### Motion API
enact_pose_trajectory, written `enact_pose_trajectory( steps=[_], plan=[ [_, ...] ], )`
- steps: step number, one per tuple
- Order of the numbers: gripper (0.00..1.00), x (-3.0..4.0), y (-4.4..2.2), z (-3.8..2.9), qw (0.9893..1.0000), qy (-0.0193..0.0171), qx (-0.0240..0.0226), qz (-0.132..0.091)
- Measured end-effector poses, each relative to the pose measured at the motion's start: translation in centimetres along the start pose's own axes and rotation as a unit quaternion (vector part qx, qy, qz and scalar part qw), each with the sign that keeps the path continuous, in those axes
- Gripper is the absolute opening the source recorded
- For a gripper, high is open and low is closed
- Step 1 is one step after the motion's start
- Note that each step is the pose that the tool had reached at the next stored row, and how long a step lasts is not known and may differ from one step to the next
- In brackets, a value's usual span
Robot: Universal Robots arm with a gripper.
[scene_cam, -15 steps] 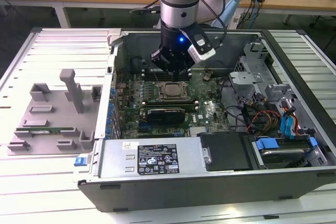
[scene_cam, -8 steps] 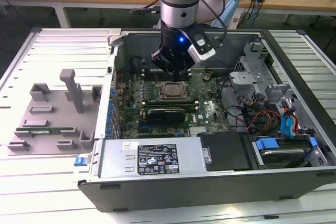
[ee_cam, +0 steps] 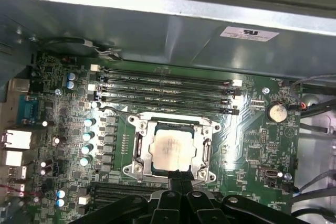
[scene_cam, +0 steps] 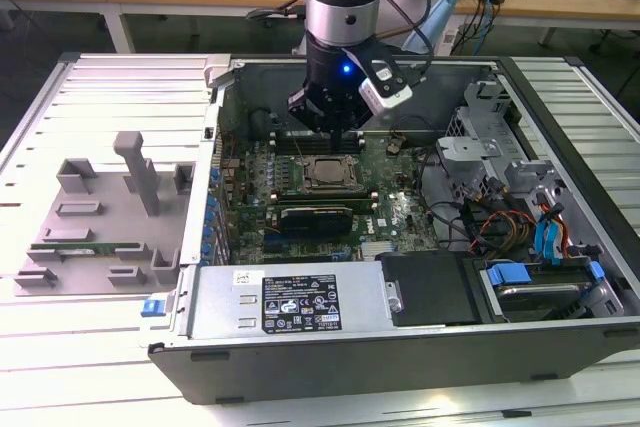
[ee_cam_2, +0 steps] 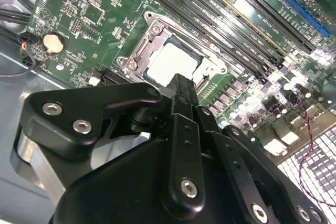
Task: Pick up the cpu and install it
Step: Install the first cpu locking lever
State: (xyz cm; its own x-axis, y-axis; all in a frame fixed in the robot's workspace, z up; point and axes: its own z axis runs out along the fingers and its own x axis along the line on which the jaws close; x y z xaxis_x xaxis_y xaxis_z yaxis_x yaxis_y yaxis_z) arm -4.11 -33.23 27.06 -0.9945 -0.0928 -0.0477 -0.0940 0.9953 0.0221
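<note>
Black tool (ee_cam: 181,176), closed together and empty, hovers above the cpu (ee_cam: 170,148) seated in its socket (ee_cam: 137,146).

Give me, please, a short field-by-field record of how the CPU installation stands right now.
cpu: lying flat in the socket on the motherboard
hand: shut, holding nothing, over one edge of the socket
memory slots: parallel rows beside the socket, on both sides
computer case: open, motherboard facing up
</note>
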Motion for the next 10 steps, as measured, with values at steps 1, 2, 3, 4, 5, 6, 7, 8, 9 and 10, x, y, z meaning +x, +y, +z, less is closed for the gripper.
enact_pose_trajectory(
  steps=[1, 2, 3, 4, 5, 6, 7, 8, 9, 10],
  plan=[
    [0.11, -0.01, 0.0, -0.13, 1.0, 0.0, 0.0, 0.0],
    [0.11, -0.01, 0.01, -0.25, 1.0, 0.0, 0.0, 0.0],
    [0.11, -0.02, 0.01, -0.25, 1.0, 0.0, -0.0001, 0.0],
    [0.11, -0.02, 0.0, -0.25, 1.0, 0.0, 0.0, 0.0],
    [0.11, -0.02, 0.01, -0.25, 1.0, 0.0, 0.0, 0.0],
    [0.11, -0.01, 0.0, -0.26, 1.0, 0.0, 0.0, 0.0],
    [0.11, 0.12, 0.02, -0.27, 1.0, 0.0, 0.0, 0.0],
    [0.11, 0.51, 0.12, -0.28, 1.0, 0.0, 0.0001, 0.0],
    [0.11, 0.85, 0.21, -0.29, 1.0, 0.0, 0.0, 0.0],
    [0.11, 1.05, 0.26, -0.3, 1.0, 0.0, 0.0, 0.0]
  ],
)
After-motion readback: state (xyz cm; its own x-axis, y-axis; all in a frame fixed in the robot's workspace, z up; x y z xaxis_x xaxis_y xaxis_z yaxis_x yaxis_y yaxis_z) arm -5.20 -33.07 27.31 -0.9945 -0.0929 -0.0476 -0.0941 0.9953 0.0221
